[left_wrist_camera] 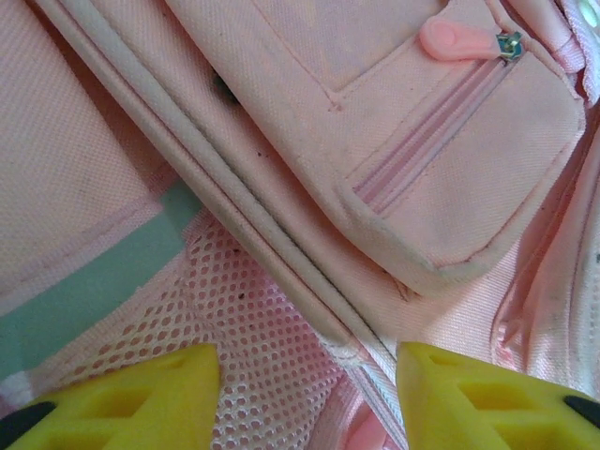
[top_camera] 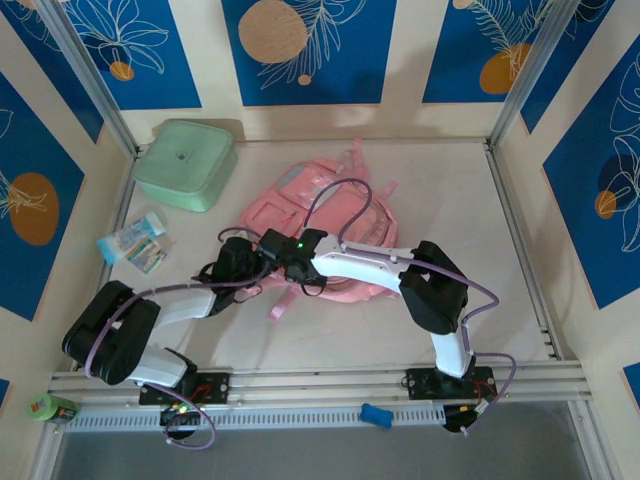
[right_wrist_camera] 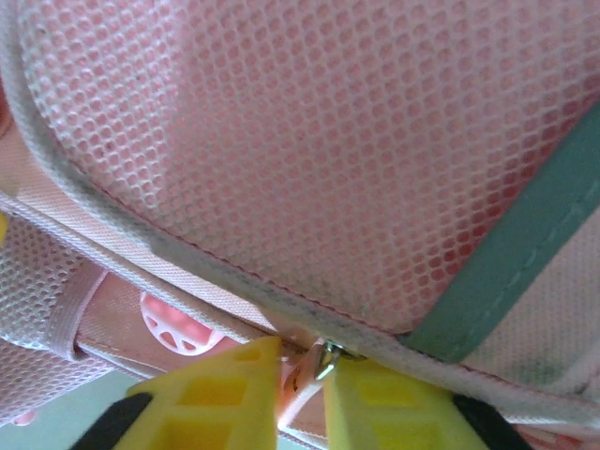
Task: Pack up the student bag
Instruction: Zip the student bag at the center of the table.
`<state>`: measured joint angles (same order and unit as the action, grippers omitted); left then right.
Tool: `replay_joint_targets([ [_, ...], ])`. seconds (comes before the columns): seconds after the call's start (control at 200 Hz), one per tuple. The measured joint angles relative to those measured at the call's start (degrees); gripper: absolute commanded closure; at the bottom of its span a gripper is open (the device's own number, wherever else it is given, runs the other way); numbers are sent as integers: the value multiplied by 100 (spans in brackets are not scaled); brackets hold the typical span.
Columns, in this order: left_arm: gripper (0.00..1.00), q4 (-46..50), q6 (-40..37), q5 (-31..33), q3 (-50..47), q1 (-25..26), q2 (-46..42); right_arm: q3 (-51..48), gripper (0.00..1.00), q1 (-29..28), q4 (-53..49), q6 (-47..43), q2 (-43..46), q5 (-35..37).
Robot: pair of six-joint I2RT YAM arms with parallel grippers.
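The student bag (top_camera: 322,205), a soft pink backpack, lies flat in the middle of the table. Both grippers meet at its near left edge. My right gripper (top_camera: 284,254) has its yellow fingers (right_wrist_camera: 211,398) pinched on a pink zipper pull (right_wrist_camera: 309,384) with a metal slider (right_wrist_camera: 325,360), just under a mesh side pocket (right_wrist_camera: 309,141). My left gripper (top_camera: 238,262) is open, its yellow fingers (left_wrist_camera: 141,398) wide apart over pink mesh (left_wrist_camera: 253,337) and a zipper line (left_wrist_camera: 375,370). A front pocket with a pink puller (left_wrist_camera: 450,39) lies beyond it.
A mint-green square lidded box (top_camera: 185,163) stands at the back left. Small packets (top_camera: 135,240) lie by the left wall. A blue piece (top_camera: 376,415) rests on the front rail and a green roll (top_camera: 50,408) sits at the near left corner.
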<state>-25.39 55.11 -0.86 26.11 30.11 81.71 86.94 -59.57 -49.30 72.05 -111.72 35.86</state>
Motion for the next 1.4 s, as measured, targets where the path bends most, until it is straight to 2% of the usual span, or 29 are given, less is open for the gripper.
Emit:
replay_joint_targets([
  [0.2, 49, -413, -7, 94, 2, -26, 348, -61, 100, -7, -52, -149, 24, 87],
  [0.495, 51, -898, -98, -142, 227, -374, 870, -1139, 100, -39, 197, -619, 916, 313],
  [0.66, 52, -1071, -144, -435, 389, -608, 1115, -1816, 100, 223, 560, -1174, 1633, 208],
  [0.765, 52, -968, -205, -612, 538, -726, 1178, -2028, 100, 389, 756, -1744, 1908, -4],
  [0.89, 45, -581, -315, -667, 730, -776, 1132, -2037, 100, 404, 929, -2256, 2013, -232],
  [0.99, 43, -179, -302, -662, 730, -800, 763, -2133, 100, 393, 1123, -2533, 2061, -444],
  [1.07, 39, 98, -216, -660, 643, -791, 308, -2203, 100, 393, 1209, -2671, 2081, -496],
  [1.196, 37, 433, 247, -577, 435, -570, -498, -2295, 100, 431, 1298, -2780, 2142, -573],
  [1.401, 35, 542, 1117, -157, 372, 634, -927, -2575, 100, 507, 1545, -2820, 2402, -750],
])
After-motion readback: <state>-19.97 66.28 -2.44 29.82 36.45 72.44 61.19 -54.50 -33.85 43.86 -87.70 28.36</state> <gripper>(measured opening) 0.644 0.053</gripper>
